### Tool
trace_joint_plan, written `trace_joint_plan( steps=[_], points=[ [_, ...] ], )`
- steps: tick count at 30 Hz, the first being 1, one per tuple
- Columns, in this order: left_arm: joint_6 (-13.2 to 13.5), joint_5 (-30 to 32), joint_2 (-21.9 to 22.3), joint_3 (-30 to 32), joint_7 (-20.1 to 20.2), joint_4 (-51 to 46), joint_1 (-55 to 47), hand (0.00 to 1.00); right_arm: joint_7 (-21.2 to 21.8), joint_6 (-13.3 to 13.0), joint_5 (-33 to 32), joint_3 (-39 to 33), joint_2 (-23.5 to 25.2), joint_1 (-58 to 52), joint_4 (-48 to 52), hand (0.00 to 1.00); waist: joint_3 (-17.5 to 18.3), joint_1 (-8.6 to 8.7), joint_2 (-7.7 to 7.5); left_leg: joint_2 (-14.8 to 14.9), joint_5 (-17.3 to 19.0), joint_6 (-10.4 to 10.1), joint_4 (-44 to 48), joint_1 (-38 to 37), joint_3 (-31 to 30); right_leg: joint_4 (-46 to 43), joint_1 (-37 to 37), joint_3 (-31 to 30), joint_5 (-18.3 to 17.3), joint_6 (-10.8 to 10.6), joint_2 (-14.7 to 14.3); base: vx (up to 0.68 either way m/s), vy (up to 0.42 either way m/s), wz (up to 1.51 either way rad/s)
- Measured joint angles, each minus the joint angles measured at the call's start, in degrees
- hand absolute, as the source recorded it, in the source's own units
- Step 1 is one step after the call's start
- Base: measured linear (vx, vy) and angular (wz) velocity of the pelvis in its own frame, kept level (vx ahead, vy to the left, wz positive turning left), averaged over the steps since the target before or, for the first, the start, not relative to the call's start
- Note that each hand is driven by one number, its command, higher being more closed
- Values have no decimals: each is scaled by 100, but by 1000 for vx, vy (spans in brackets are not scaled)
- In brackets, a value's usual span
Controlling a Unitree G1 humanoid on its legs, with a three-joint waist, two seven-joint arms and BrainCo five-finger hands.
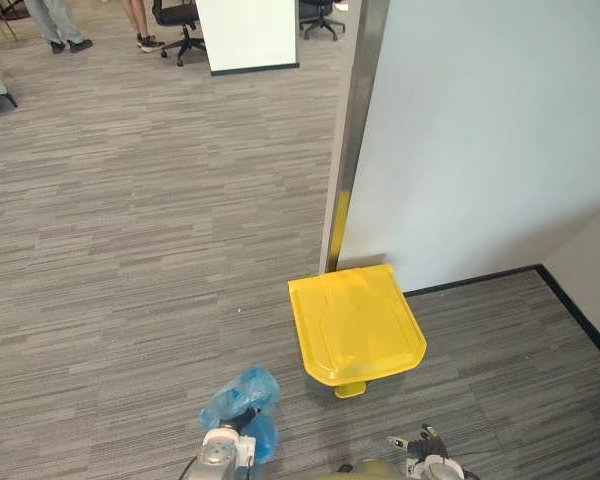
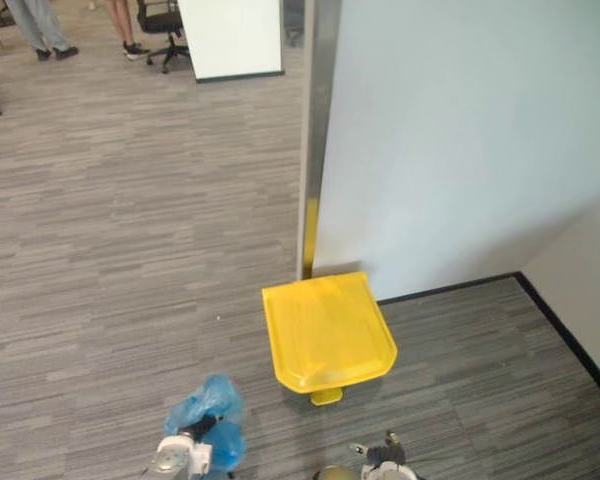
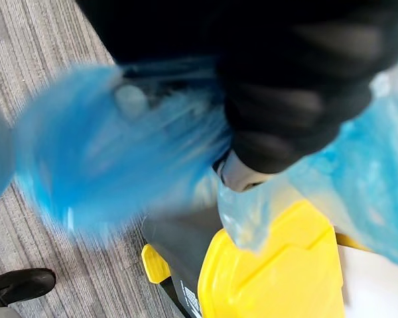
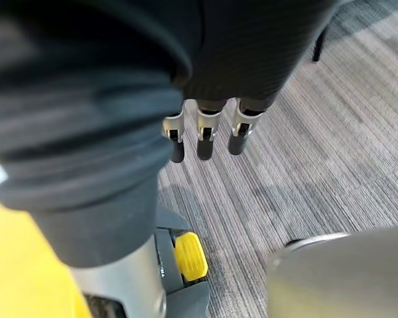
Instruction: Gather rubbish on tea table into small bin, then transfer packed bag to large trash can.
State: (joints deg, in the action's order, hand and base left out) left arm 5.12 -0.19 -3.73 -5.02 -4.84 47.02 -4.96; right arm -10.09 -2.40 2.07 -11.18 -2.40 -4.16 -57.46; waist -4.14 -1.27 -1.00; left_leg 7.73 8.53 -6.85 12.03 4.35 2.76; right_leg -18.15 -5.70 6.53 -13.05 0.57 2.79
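The blue rubbish bag (image 1: 242, 398) hangs off the floor at the left hand (image 3: 292, 112), just in front of the large trash can (image 1: 358, 325) and towards its left corner. The plastic wraps over the hand, so I cannot tell how it is clenched, though the bag does seem to be carried by it. The right hand (image 4: 204, 136) hangs in front of the can's right corner, empty, with its fingers straight and relaxed.

By my reading the gathering is finished and the packed bag has reached the can. The yellow lid is down, so opening it and dropping the bag in are what is left.

The eye views look down on the can's closed lid and the small yellow pedal (image 1: 350, 389) at its front, with the pale partition (image 1: 480, 130) behind it. The left wrist view adds the can's dark body beneath the lid. The right wrist view brings the pedal close.
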Motion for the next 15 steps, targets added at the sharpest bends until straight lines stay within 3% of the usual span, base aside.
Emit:
trace_joint_plan(
  steps=[7, 9, 10, 12, 13, 15],
  points=[
    [3, -2, 23, -110, 10, -93, -19, 100, -9, 0, -97, -52, 62, 53, 56, 0, -70, 68, 47, -106, -225, 59, 123, 303, -146, 254, -36, 282, 352, -41, 244, -153, 73, 20],
    [1, 0, 89, -103, 12, -163, -31, 100, -13, -1, -97, -99, 143, 38, 82, 0, -146, 60, 46, -69, 110, 168, 922, 481, -22, 240, -66, 281, 392, -53, 272, -183, 100, -11],
    [-12, 0, 149, -110, 15, -162, -38, 100, -12, -1, -99, -182, 159, -78, 305, 0, -122, 90, 109, -66, 441, 197, 1596, 520, 15, 243, -68, 237, 430, -84, 272, -214, 189, -13],
    [-9, 0, 176, -67, 9, -198, -3, 100, -11, -43, -90, -181, 183, -157, 480, 0, -70, 186, 210, -86, 805, 204, 1220, 438, 29, 230, -280, 104, 474, -237, 226, -175, 214, -20],
    [-10, 1, 159, -49, 8, -198, 20, 100, -12, -22, -87, -183, 197, -131, 473, 0, -108, 181, 156, -142, 771, 200, 1126, 462, 166, 219, -411, -50, 537, -302, 256, -154, 174, -57],
    [-9, 0, -38, -37, -36, -190, 11, 100, -13, -24, -80, -131, 315, -75, 479, 0, -120, 105, -118, -260, 680, 260, 921, 593, 530, 356, -724, -515, 835, -380, 279, -122, 159, -80]
  ],
)
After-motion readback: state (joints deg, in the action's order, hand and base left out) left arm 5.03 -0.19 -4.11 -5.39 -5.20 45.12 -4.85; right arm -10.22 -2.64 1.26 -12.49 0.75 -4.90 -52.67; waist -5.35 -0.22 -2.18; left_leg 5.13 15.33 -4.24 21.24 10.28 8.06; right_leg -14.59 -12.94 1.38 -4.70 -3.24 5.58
